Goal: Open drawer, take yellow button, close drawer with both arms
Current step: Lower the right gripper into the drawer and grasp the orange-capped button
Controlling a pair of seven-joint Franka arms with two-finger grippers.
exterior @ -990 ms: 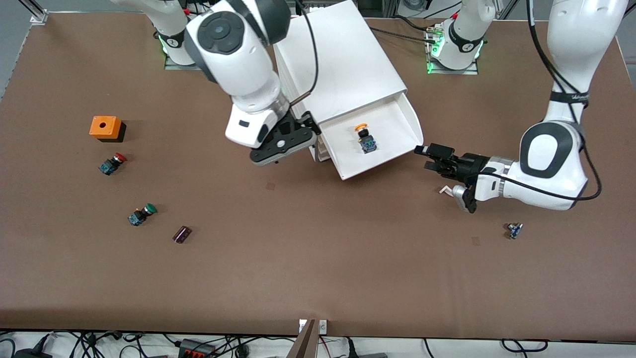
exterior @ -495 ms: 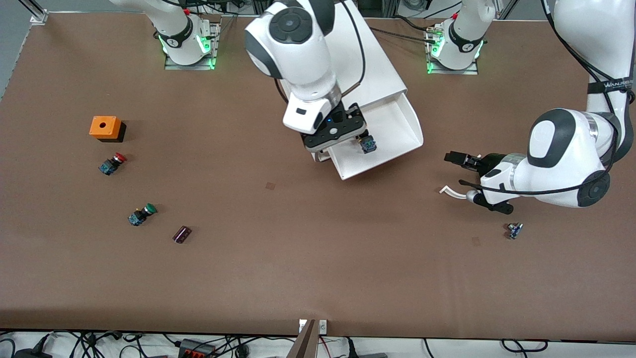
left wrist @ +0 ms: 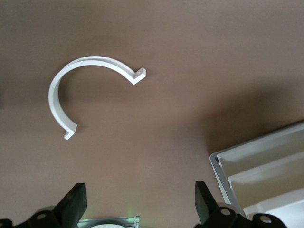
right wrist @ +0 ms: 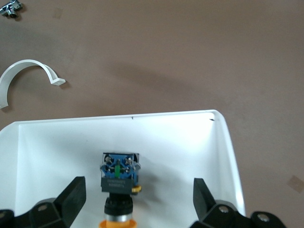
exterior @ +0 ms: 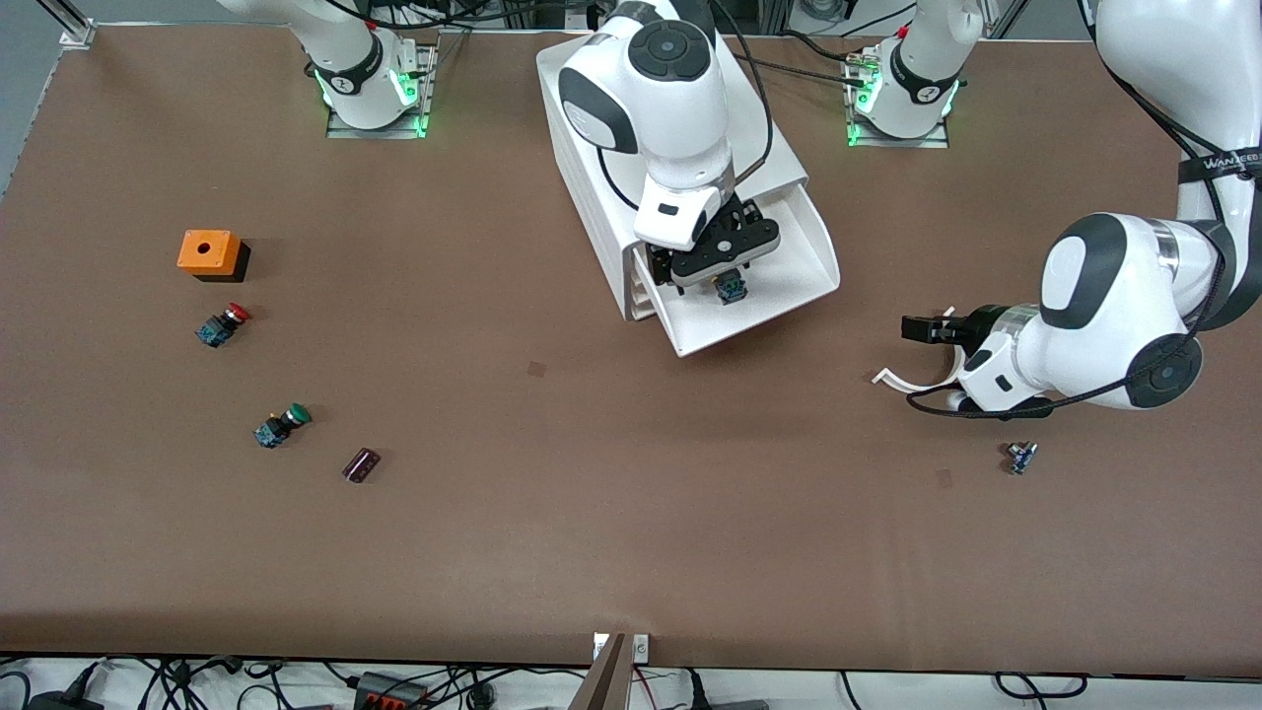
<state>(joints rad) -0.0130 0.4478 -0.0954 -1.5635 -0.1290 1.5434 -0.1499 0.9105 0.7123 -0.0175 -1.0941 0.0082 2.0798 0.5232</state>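
Observation:
The top drawer [exterior: 789, 296] of the white cabinet [exterior: 592, 187] stands pulled out. The yellow-orange capped button [exterior: 732, 287] lies on its side in it. My right gripper [exterior: 712, 276] hangs open just above the button and covers its cap in the front view. In the right wrist view the button [right wrist: 118, 175] lies between the open fingers [right wrist: 73, 194] of the right gripper [right wrist: 137, 197], inside the drawer's wall [right wrist: 228, 142]. My left gripper [exterior: 929, 333] is open and empty, high over the table beside the drawer toward the left arm's end; it also shows in the left wrist view [left wrist: 139, 202].
A white C-shaped clip [exterior: 892, 378] [left wrist: 61, 90] [right wrist: 19, 71] lies by the left gripper. A small blue part [exterior: 1020, 457] lies nearer the front camera. Toward the right arm's end lie an orange box [exterior: 209, 253], a red-capped button [exterior: 222, 324], a green-capped button [exterior: 281, 425] and a dark cylinder [exterior: 361, 464].
My right gripper has swung from beside the cabinet to over the open drawer, above the button. My left gripper has drawn back from the drawer's corner toward its own end.

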